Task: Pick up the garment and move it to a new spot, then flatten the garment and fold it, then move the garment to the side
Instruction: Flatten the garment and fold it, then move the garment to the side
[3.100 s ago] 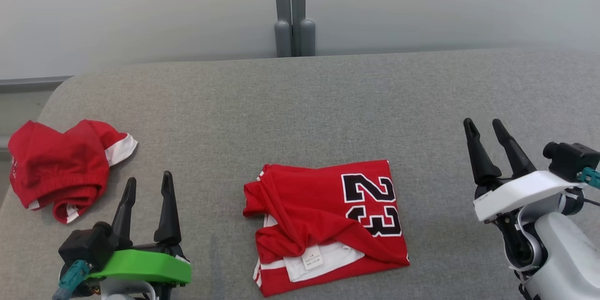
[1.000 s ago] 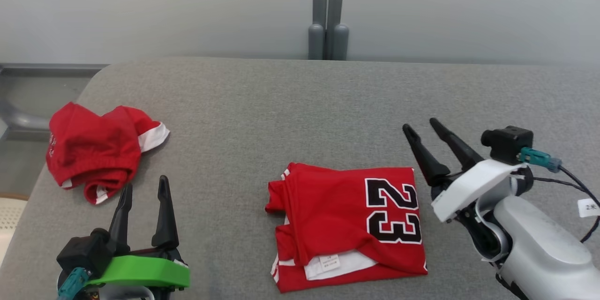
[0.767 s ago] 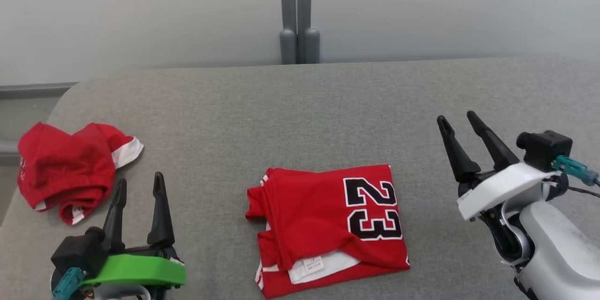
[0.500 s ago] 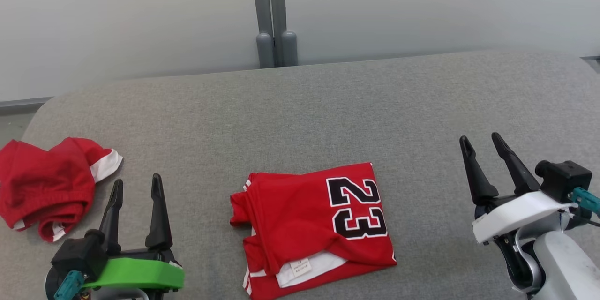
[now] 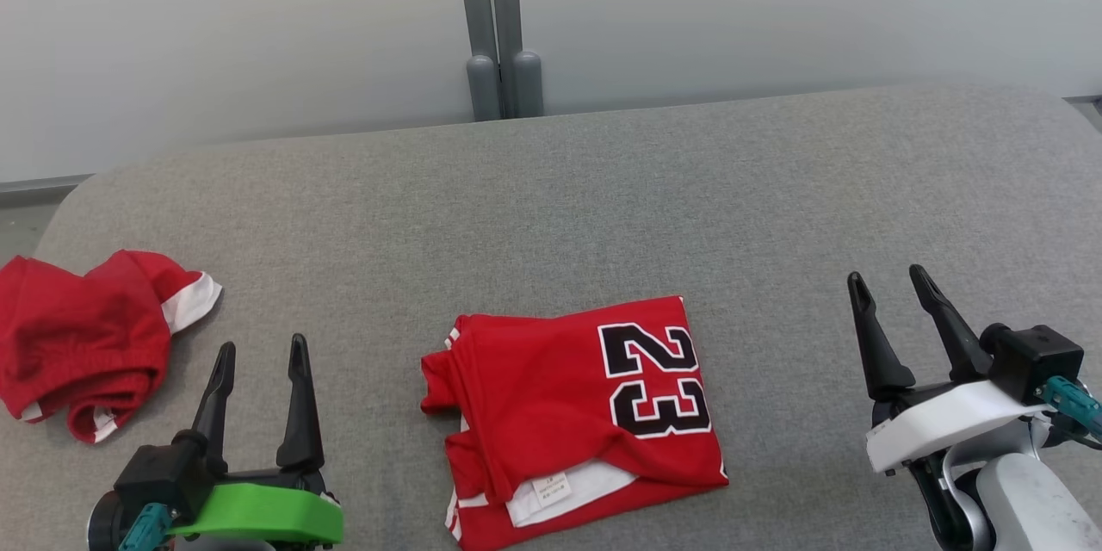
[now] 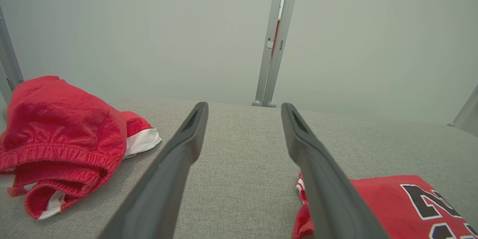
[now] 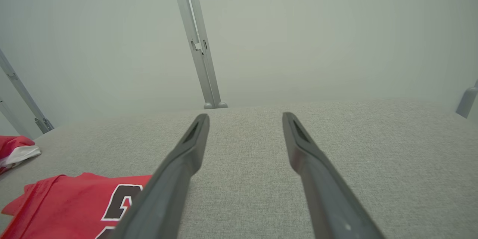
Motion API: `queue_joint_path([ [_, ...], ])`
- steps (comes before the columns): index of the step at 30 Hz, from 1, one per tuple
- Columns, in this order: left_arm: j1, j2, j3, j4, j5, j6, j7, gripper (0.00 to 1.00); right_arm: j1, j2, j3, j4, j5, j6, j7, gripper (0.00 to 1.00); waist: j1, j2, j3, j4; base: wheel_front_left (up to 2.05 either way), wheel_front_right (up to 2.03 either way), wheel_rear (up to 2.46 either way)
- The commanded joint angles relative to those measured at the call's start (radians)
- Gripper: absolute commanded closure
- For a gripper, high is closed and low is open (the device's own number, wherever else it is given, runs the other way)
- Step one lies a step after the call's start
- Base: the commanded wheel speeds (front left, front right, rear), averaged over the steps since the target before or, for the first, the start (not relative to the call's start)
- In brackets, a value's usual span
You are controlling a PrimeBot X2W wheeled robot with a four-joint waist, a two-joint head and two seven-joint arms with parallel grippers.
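A red jersey [image 5: 551, 413] with a black "23" lies folded on the grey padded table [image 5: 603, 207], near the front middle, its white label facing up. It also shows in the left wrist view as the jersey [image 6: 392, 209] and in the right wrist view as the jersey [image 7: 67, 201]. A second red garment with white trim [image 5: 82, 340] lies crumpled at the far left; the left wrist view has this crumpled garment [image 6: 56, 134] on its left. My left gripper [image 5: 263, 346] stands open between the two, touching neither. My right gripper [image 5: 887, 275] is open to the right of the jersey, apart from it.
A pale wall runs behind the table, with a pair of grey posts [image 5: 492, 60] at its middle. The table's rounded left corner [image 5: 60, 207] is close to the crumpled garment. Bare grey surface stretches across the back and right.
The head camera has swung, so the whole picture shifted. My right gripper has drawn back from the jersey's right edge toward the lower right. The crumpled garment lies as before, but the jersey's top layer lies flatter.
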Motion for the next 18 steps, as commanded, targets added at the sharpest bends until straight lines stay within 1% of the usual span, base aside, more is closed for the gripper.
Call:
queue_joint_path([
  [1, 0.002, 0.000, 0.002, 0.004, 0.005, -0.003, 0.000, 0.00, 0.013, 0.000, -0.001, -0.003, -0.010, 0.000, -0.003, 0.00, 0.0000, -0.0001, 0.002, 0.003, 0.00, 0.00, 0.00],
  [11, -0.017, -0.003, -0.001, 0.018, 0.013, -0.008, 0.000, 0.00, 0.000, -0.006, 0.008, 0.019, -0.012, 0.000, 0.008, 0.00, 0.0000, -0.0001, 0.014, 0.023, 0.00, 0.00, 0.00],
  [15, -0.031, -0.003, -0.004, 0.031, 0.016, -0.008, 0.000, 0.00, -0.041, 0.001, 0.052, 0.043, 0.017, 0.000, 0.069, 0.00, 0.0000, -0.0001, 0.028, 0.035, 0.00, 0.00, 0.00],
  [18, -0.042, -0.003, -0.010, 0.039, 0.016, -0.009, 0.000, 0.00, -0.073, 0.013, 0.109, 0.086, 0.056, 0.000, 0.155, 0.00, 0.0000, -0.0001, 0.040, 0.054, 0.00, 0.00, 0.00],
])
